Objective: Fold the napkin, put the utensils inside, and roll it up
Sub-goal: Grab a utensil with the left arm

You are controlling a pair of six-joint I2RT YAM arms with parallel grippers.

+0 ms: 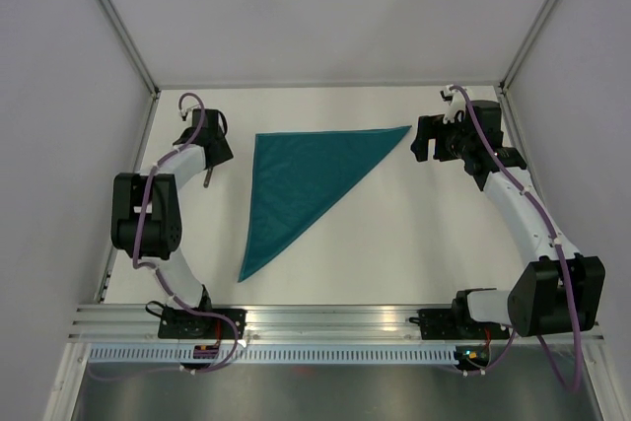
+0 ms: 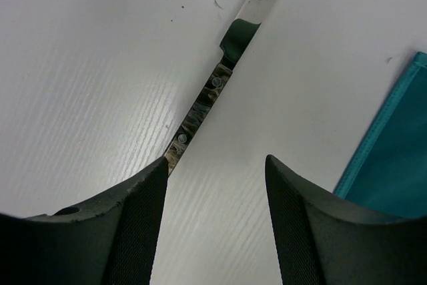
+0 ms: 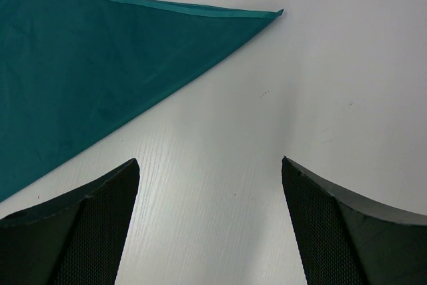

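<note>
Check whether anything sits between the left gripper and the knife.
Nothing visible does. The knife lies on the bare table just ahead of the open left gripper, with its handle end nearest the fingers. The napkin lies off to one side, apart from the knife.

A white table sits boxed in by plain pale walls, with aluminium rails along its near edge.

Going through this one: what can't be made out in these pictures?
Utensil: in the left wrist view, blade tip cut by top edge, handle end behind a finger of the left pincer; in the top view, mostly under that pincer.
Napkin: both wrist views crop it at the frame edge.
Any second utensil: none visible.
</note>
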